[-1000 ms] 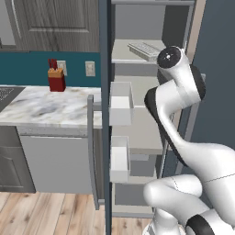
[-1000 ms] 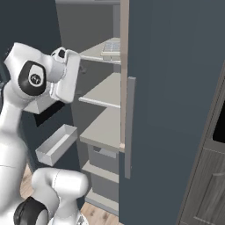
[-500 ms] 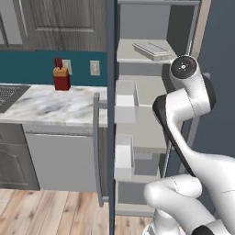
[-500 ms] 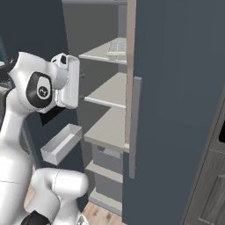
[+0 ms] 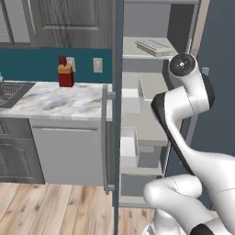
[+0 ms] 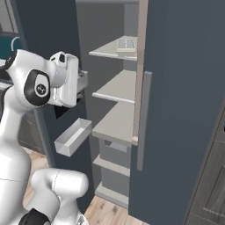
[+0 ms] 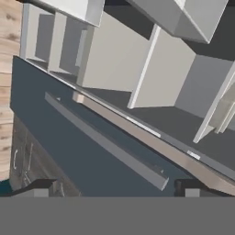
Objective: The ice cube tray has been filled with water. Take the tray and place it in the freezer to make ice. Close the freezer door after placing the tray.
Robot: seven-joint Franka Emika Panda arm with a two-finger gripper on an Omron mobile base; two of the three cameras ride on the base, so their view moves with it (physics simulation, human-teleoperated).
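Freezer (image 6: 116,123) stands wide open; ice cube tray (image 5: 153,46) occupies top shelf; lower shelves bare.

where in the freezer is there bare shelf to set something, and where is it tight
The two middle shelves below the ice cube tray are bare across their width, bordered by the freezer back wall. The top shelf is partly taken by the tray. It is tight by the freezer door, where white bins jut inward.

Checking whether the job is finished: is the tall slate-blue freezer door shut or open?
Open. The slate-blue freezer door stands edge-on, swung out, and the white shelves show, with the pale grey ice cube tray on the top one.
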